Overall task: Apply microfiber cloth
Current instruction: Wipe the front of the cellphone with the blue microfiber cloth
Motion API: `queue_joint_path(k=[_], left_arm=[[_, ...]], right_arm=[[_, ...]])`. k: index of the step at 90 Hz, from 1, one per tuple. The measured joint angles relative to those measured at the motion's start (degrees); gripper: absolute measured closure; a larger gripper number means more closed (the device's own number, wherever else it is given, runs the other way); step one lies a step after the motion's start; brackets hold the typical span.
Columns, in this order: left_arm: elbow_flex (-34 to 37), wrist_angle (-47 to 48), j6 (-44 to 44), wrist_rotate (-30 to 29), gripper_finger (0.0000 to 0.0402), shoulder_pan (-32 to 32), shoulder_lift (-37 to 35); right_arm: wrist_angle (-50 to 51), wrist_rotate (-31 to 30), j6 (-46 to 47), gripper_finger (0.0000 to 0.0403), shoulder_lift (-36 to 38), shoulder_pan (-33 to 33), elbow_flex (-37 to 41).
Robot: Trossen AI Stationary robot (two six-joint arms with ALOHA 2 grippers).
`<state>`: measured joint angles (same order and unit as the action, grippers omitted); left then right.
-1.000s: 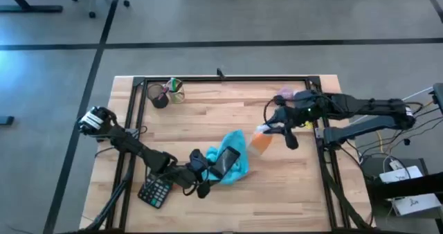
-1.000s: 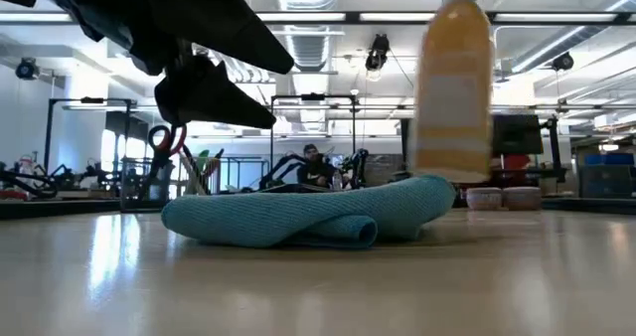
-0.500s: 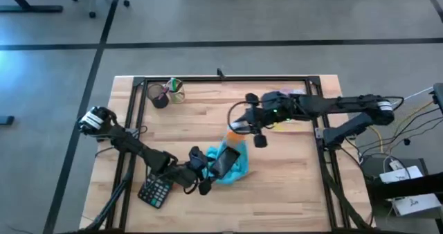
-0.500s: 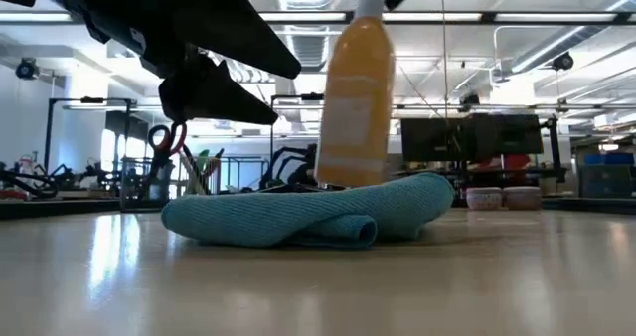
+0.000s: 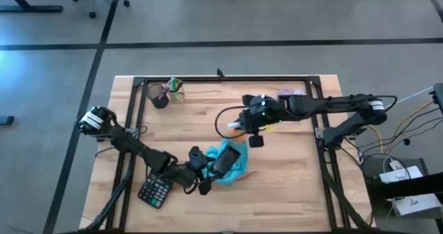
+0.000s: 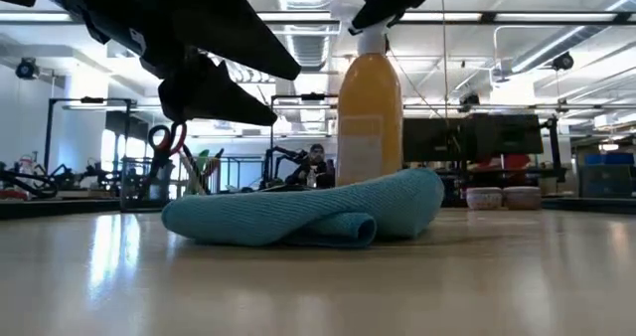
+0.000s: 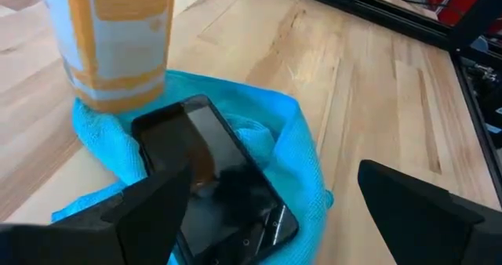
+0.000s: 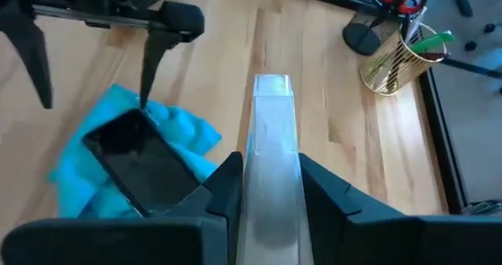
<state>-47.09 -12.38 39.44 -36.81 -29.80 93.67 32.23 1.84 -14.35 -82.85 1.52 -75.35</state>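
Observation:
The turquoise microfiber cloth (image 5: 235, 163) lies crumpled on the wooden table, about midway between left and right, near the front edge. A black phone (image 7: 216, 183) lies face up on top of it. My left gripper (image 5: 204, 172) hangs open just above the cloth's left side (image 6: 214, 212), the phone ahead of its fingers. My right gripper (image 5: 250, 122) is shut on an orange bottle (image 6: 370, 127) with a white top. The bottle stands upright at the cloth's far edge (image 7: 118, 100). The cloth hides the bottle's base in the low view. My right gripper pinches the bottle's white top (image 8: 271, 179) between its two fingers (image 8: 227, 186), one on each side. It comes from above, slanting in from the table's right. The bottle hangs upright below the fingers; whether its base rests on the cloth or table, I cannot tell.
A black calculator (image 5: 156, 191) lies on the table left of the cloth, under the left arm. Two pen cups (image 5: 166, 93) stand at the far left corner, one holding scissors. Bare wood lies open at the near right.
My right gripper has carried the bottle toward the table's left, to the cloth's far edge, and lowered it. The bottle tipped on the way and now stands upright.

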Motion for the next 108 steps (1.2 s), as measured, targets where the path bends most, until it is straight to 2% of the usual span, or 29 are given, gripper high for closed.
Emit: queue_joint_path(k=[15, 61, 78, 90, 108], left_arm=[[0.0, 0.0, 0.0, -1.3, 0.0053, 0.0, 0.0], [0.0, 0.0, 0.0, -1.3, 0.0053, 0.0, 0.0], [0.0, 0.0, 0.0, -1.3, 0.0053, 0.0, 0.0], [0.0, 0.0, 0.0, -1.3, 0.0053, 0.0, 0.0], [0.1, 0.4, 0.0, -1.3, 0.0053, 0.0, 0.0]], right_arm=[[-2.7, 5.1, 0.0, 0.0332, 0.0, -0.2, 0.2], [-7.2, 7.6, 1.2, 0.0333, -0.4, -0.1, 0.5], [-5.4, 7.8, 0.3, 0.0333, -0.7, 4.0, 0.9], [-5.6, 10.4, 0.3, 0.0333, -0.7, 7.0, 1.9], [-6.7, 11.9, 0.1, 0.0333, -0.4, 8.7, 3.9]])
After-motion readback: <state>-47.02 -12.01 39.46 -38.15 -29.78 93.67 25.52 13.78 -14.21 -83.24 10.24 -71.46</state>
